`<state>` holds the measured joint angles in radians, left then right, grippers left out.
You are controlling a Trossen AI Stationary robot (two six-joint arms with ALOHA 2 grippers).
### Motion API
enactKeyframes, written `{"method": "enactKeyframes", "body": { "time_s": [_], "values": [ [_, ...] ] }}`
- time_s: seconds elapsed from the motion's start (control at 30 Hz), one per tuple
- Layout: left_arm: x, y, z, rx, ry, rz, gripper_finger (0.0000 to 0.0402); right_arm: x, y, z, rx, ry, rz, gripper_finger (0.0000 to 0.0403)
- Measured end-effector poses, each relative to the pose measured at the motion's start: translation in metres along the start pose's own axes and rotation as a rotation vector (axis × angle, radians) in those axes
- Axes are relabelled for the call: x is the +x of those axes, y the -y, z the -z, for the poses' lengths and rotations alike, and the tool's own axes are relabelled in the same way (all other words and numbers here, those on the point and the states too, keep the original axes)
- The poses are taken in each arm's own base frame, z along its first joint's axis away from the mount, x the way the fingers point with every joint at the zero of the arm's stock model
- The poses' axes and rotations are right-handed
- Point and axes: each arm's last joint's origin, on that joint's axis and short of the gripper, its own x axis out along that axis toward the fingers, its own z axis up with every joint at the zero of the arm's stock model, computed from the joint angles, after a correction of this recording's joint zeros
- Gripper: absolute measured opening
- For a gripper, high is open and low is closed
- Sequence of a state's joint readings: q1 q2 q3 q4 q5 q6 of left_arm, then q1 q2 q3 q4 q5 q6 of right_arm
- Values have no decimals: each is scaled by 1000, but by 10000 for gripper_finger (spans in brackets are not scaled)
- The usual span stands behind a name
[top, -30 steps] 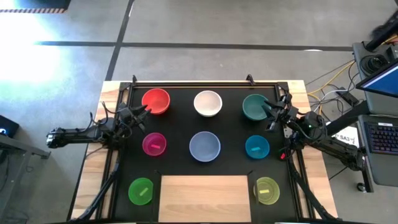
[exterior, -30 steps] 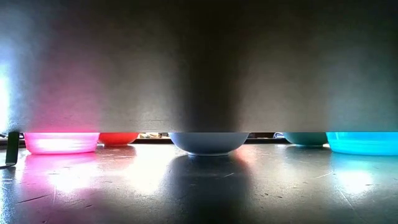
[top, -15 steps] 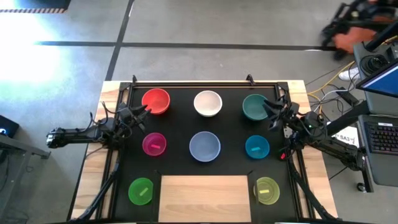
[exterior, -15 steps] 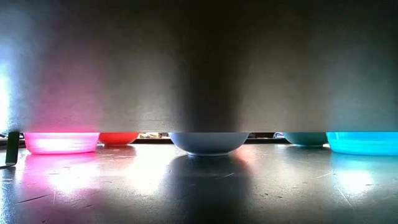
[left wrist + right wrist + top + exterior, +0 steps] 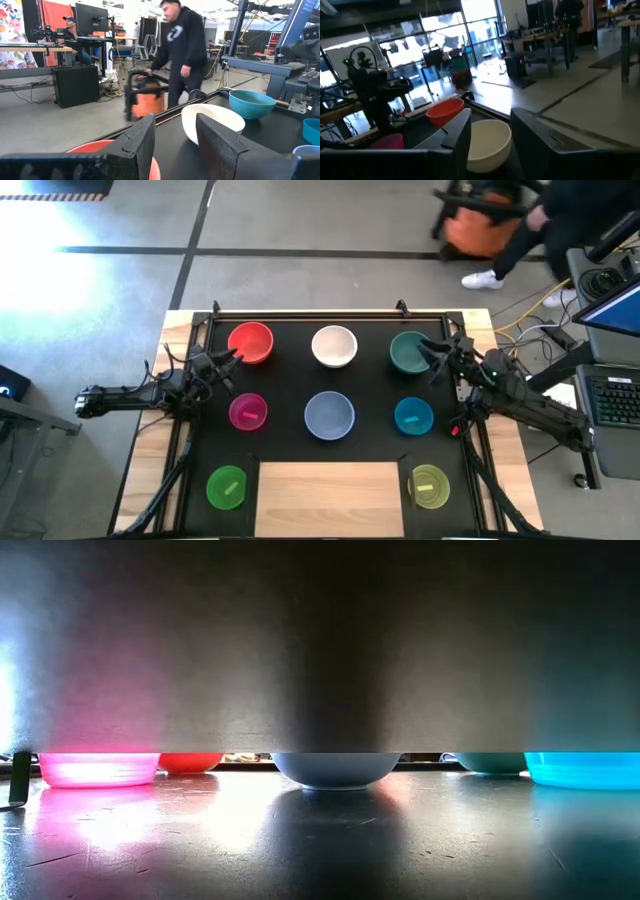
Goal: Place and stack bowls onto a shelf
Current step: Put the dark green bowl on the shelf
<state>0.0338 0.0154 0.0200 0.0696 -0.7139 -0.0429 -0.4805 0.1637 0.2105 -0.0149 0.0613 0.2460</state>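
All the bowls sit upright on the black mat: red, white and teal in the far row. Magenta, grey-blue and cyan form the middle row. Green and yellow-green flank the bare wooden shelf at the near edge. My left gripper is open between the red and magenta bowls, touching neither. My right gripper is open at the teal bowl's right rim. Its wrist view looks past the open fingers to the white bowl.
A black frame runs round the mat, with wooden table strips outside it. Cables and a laptop lie off the table's right side. A person with an orange vacuum passes beyond the far edge.
My right gripper has crept a little toward the far edge, along the teal bowl's rim, staying open. No bowl has moved. Beyond the table a person with an orange vacuum has walked from right toward left.
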Motion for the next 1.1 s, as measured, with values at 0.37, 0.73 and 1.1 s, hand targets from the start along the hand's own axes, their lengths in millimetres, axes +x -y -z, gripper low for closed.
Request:
{"method": "enactKeyframes", "body": {
  "time_s": [0.37,0.73,1.1],
  "values": [
    [0,0,0,0,0,0,126,17,-2,-13,210,-372,242,177],
    [0,0,0,0,0,0,126,38,-6,-23,276,-664,402,178],
    [0,0,0,0,0,0,126,58,-4,0,420,-869,460,178]
  ]
}}
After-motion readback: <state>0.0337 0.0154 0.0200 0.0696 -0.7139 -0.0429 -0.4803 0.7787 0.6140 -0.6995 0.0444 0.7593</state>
